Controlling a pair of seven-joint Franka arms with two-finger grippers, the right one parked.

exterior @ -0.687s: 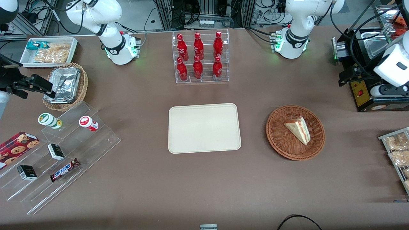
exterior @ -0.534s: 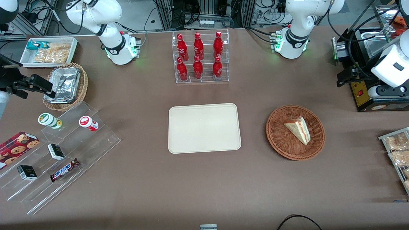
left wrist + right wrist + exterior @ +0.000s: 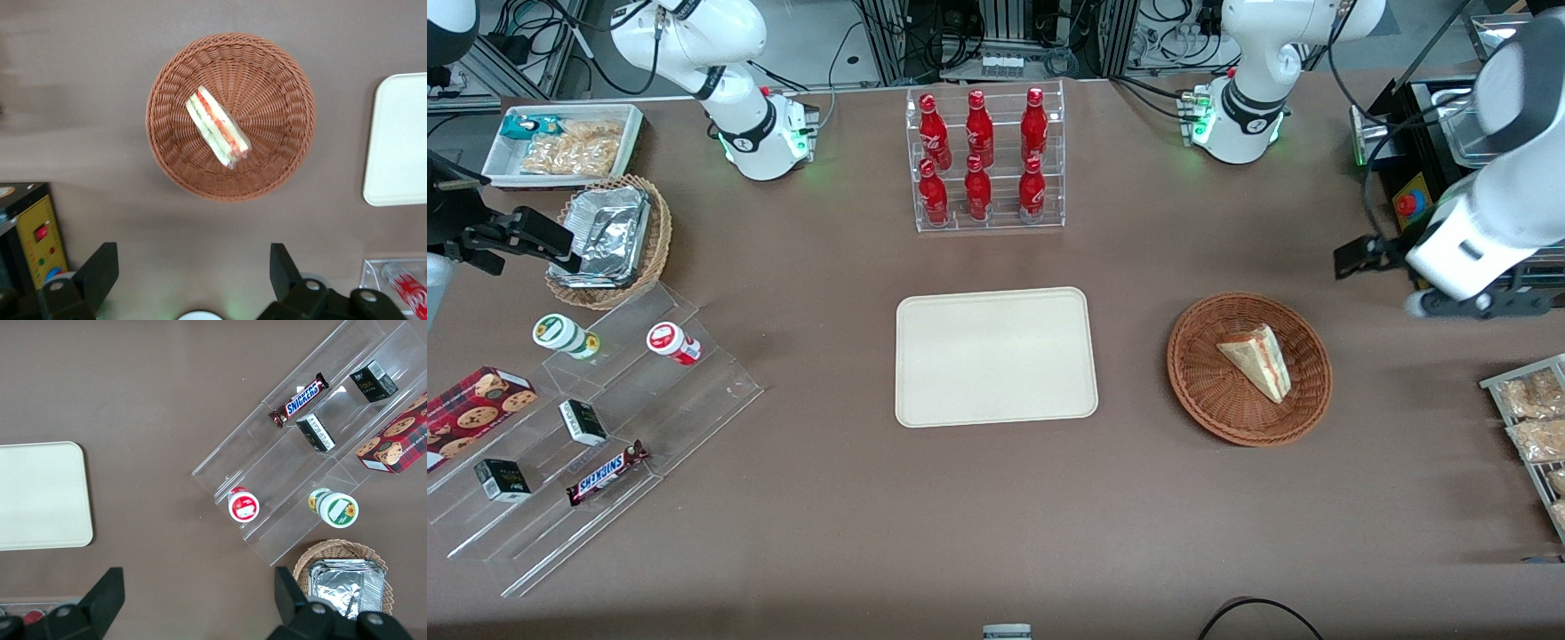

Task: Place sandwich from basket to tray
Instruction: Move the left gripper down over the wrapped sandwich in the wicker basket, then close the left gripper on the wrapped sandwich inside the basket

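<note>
The tool (image 3: pixel 190 280) has come down a little beside the control box at the working arm's end of the table (image 3: pixel 996 524) and has hardly travelled toward the basket (image 3: pixel 1200 396); a moment ago it was higher up, over nearly the same spot. It now hangs high above the bare table just beside the basket, a little farther from the front camera than the basket, and not yet over it. Its two fingers (image 3: pixel 100 267) stand wide apart and hold nothing.

The sandwich (image 3: pixel 217 135) has not moved. It lies in the middle of the basket on its side, with the red and green filling along the cut edge turned up toward the wrist camera. The tray (image 3: pixel 996 357) is bare and stays where it was, well apart from the tool, with the basket between them.

This change means that the approach has begun, but the grasp has not. In my judgement, the tool must next come over the sandwich, turn so that the fingers close across the two bread faces, and go down. The bread looks soft, so a gentle squeeze is better.
</note>
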